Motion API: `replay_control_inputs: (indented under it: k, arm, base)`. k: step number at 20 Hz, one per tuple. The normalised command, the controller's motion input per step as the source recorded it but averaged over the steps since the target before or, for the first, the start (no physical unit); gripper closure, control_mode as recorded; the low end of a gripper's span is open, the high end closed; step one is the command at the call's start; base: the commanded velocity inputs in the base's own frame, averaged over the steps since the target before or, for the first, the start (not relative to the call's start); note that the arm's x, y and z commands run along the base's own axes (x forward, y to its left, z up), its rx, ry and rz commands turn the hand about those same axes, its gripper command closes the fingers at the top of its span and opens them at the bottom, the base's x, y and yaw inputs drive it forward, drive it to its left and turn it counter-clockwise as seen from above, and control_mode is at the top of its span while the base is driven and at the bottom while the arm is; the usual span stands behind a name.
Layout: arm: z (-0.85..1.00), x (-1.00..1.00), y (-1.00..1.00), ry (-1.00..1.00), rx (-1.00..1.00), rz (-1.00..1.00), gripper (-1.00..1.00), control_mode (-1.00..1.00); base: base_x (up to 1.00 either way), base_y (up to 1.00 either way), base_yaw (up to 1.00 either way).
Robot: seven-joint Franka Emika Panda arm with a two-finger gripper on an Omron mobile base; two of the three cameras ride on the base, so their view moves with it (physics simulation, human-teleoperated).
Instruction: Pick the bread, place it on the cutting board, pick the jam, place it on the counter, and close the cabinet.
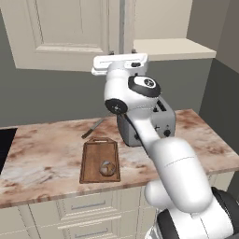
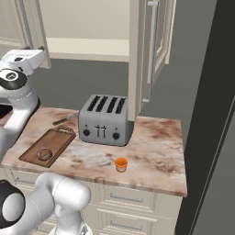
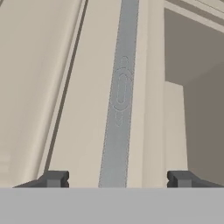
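now bread (image 1: 108, 167) on cutting board (image 1: 93, 156), jam (image 2: 121, 164) on counter (image 2: 156, 151)

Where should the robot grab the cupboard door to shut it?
Probably at the slim metal handle of the cabinet door. It runs as a long thin bar straight ahead of the gripper, whose fingers stand wide apart on either side, so closing across the bar from the front suits its narrow shape.

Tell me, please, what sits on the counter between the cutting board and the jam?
The toaster stands between the cutting board and the jam, set slightly further back, in the right base view.
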Motion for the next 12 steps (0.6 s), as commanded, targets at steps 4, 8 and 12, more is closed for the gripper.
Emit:
replay_control_inputs:
  k: [4, 8, 12]
  arm:
    - [0.00, 0.38, -0.03, 0.00, 0.00, 0.04, -1.00, -1.00]
    - [0.00, 0.39, -0.06, 0.00, 0.00, 0.03, -1.00, -1.00]
    - [0.00, 0.34, -0.03, 0.00, 0.00, 0.04, -1.00, -1.00]
  base:
    - [0.00, 0.00, 0.00]
    - [0.00, 0.00, 0.00]
    - [0.00, 0.00, 0.00]
